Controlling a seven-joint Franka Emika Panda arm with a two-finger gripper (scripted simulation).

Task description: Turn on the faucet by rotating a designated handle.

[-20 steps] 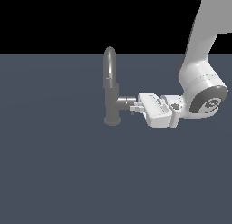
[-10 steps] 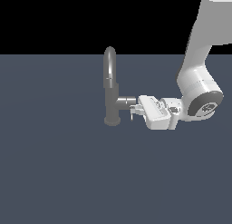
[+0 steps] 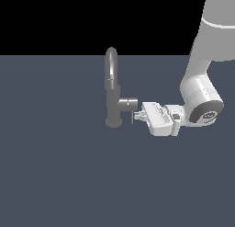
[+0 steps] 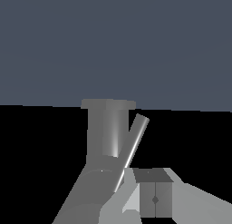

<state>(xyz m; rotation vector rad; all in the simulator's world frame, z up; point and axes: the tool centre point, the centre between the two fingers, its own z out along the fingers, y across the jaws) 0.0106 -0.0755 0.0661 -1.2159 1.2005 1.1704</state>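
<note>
Since earlier, gripper is advanced onto handle of faucet; claw state cannot be told; rotation judged imminent.

Brushed grey metal faucet (handle shinier), matt floor.

A flat, plain slate-blue surface fills the lower part of the exterior view and ends at a straight far edge against black. One thing stands directly on it: the faucet, upright on its round base a little toward the exterior view's left of centre. In the wrist view the same surface shows bare, with the faucet's base meeting it.
</note>
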